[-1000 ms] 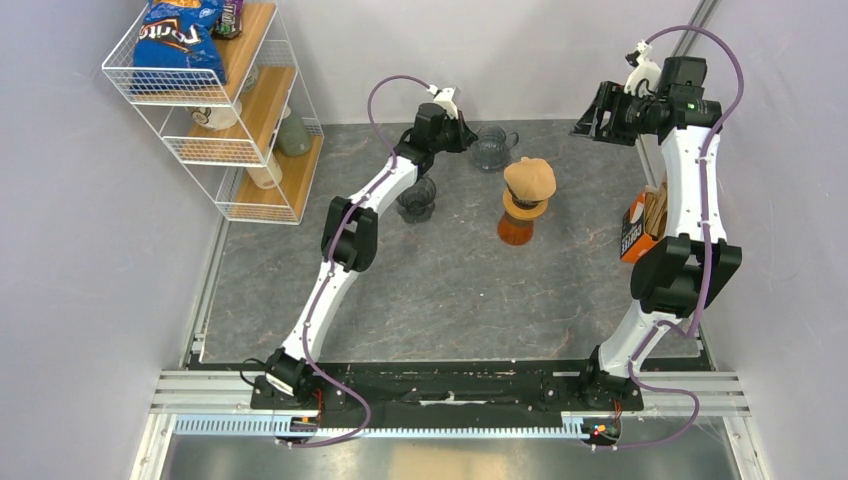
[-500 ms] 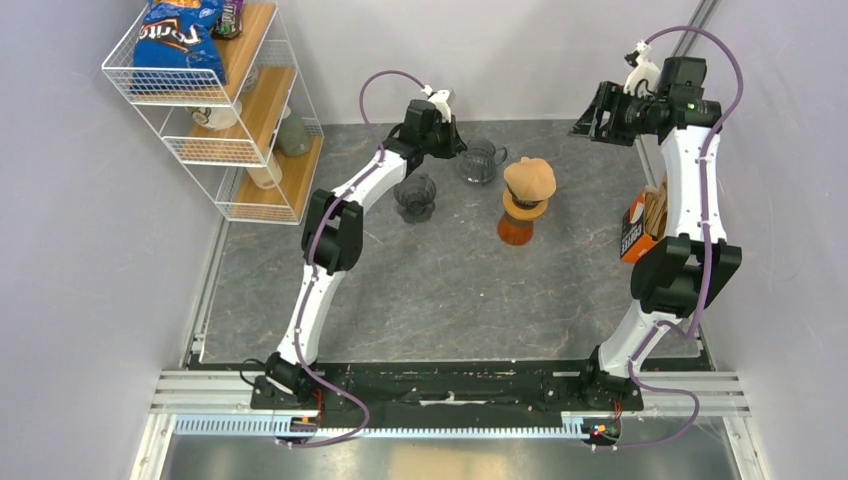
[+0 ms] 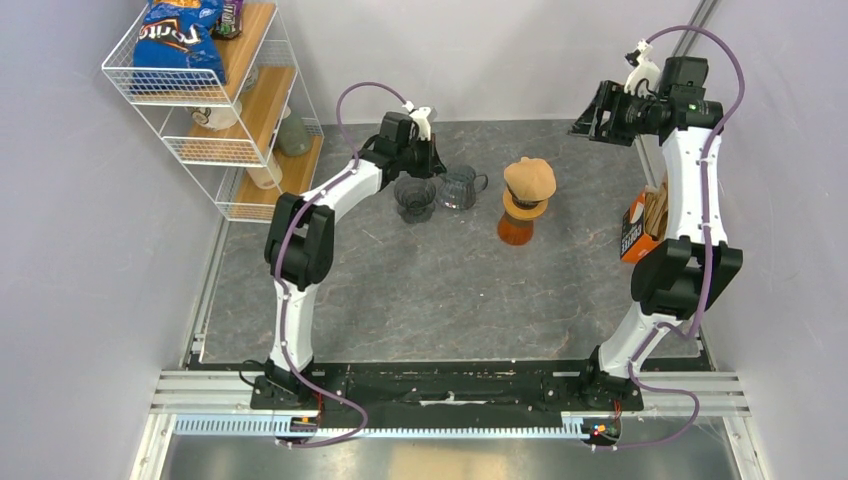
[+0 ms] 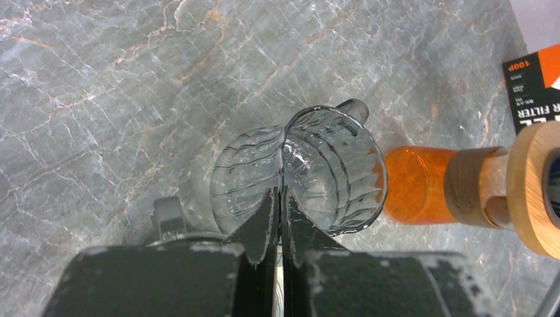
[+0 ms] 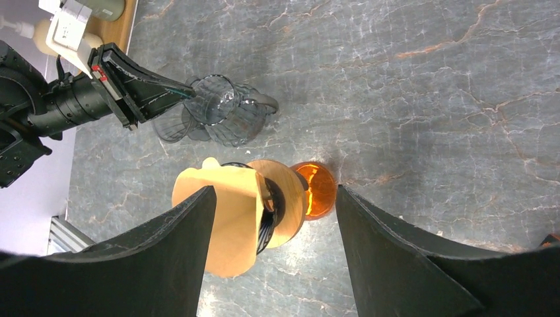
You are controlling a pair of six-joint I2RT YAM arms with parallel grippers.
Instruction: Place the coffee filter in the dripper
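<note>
My left gripper (image 3: 438, 170) (image 4: 282, 193) is shut on the rim of a clear ribbed glass carafe (image 3: 462, 188) (image 4: 337, 168) (image 5: 232, 117) with a handle. That carafe sits right beside a second clear ribbed glass piece (image 3: 414, 198) (image 4: 241, 175). A tan paper coffee filter (image 3: 529, 178) (image 5: 228, 218) rests on the wooden collar (image 4: 535, 188) of an orange carafe (image 3: 516, 228) (image 5: 318, 188). My right gripper (image 3: 592, 115) (image 5: 275, 193) is open, high at the back right, above the filter and holding nothing.
A wire shelf (image 3: 215, 100) with a chip bag, cups and bottles stands at the back left. An orange and black filter box (image 3: 640, 225) (image 4: 538, 86) leans at the right edge, next to the right arm. Grey walls close in on both sides.
My left arm has carried the handled glass carafe left and toward the near side, from the back of the table to beside the other glass piece. The right arm has stayed put.
</note>
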